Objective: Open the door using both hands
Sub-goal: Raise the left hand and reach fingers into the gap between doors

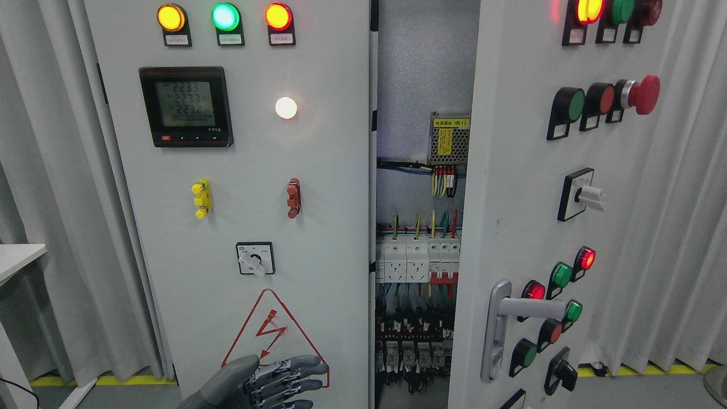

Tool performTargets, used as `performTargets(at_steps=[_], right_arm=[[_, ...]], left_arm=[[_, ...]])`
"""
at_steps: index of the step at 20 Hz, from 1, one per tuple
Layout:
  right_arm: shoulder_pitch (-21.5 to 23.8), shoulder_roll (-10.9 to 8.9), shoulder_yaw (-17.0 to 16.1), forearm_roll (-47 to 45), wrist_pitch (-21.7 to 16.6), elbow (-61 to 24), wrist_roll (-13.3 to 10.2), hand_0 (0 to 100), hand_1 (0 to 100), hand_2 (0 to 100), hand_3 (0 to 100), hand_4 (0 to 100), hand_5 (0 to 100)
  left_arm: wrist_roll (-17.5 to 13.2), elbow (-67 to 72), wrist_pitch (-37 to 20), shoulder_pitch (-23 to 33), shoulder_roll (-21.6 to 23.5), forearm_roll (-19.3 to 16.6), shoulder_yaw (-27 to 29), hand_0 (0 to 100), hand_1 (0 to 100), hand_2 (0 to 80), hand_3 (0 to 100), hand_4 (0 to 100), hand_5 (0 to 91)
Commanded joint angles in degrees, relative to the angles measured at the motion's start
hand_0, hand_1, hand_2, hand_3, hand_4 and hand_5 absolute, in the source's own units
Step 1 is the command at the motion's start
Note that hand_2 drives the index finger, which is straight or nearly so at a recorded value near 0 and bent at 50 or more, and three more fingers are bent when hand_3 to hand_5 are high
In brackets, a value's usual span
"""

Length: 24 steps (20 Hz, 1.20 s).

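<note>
A grey electrical cabinet fills the head view. Its right door (511,204) stands swung partly outward, with a silver lever handle (531,309) low on it. The left door (244,170) is flat and closed, carrying a meter, lamps and a warning triangle. Between them the gap shows breakers and wiring (417,267). My left hand (275,379) rises at the bottom edge in front of the left door's lower part, its grey fingers stretched toward the right and holding nothing. My right hand is out of sight.
Pale curtains hang on both sides of the cabinet. A white table corner (17,258) sits at the left edge. Yellow floor tape (85,379) runs along the base. Red and green push buttons stud the right door.
</note>
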Motion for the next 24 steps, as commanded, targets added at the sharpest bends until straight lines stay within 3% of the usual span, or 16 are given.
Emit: performTargets(at_steps=[1, 4, 9, 14, 19, 24], right_arm=[[0.2, -0.18, -0.1, 0.0, 0.0, 0.0, 0.0, 22, 0, 0, 0, 0, 0], [0.3, -0.18, -0.1, 0.0, 0.0, 0.0, 0.0, 22, 0, 0, 0, 0, 0], [0.2, -0.18, -0.1, 0.0, 0.0, 0.0, 0.0, 22, 0, 0, 0, 0, 0], [0.2, -0.18, -0.1, 0.0, 0.0, 0.0, 0.0, 22, 0, 0, 0, 0, 0], [0.2, -0.18, -0.1, 0.0, 0.0, 0.0, 0.0, 22, 0, 0, 0, 0, 0], [0.3, -0.18, -0.1, 0.0, 0.0, 0.0, 0.0, 22, 0, 0, 0, 0, 0]], left_arm=[[0.3, -1.5, 4.9, -8.3, -10.7, 2.5, 6.0, 29, 0, 2.9, 3, 3, 0.0], [0.5, -0.2, 10.3, -13.3, -16.0, 2.0, 6.4, 29, 0, 2.9, 3, 3, 0.0], [1.4, 6.3, 11.9, -21.3, -18.3, 2.4, 6.4, 29, 0, 2.9, 3, 3, 0.0], [1.5, 13.8, 14.9, -27.5, -25.4, 2.0, 6.3, 29, 0, 2.9, 3, 3, 0.0], [1.4, 14.3, 15.3, -29.4, -25.5, 4.2, 5.5, 29, 0, 2.9, 3, 3, 0.0], [1.4, 16.0, 15.3, -30.4, -22.9, 8.1, 0.8, 29, 0, 2.9, 3, 3, 0.0]])
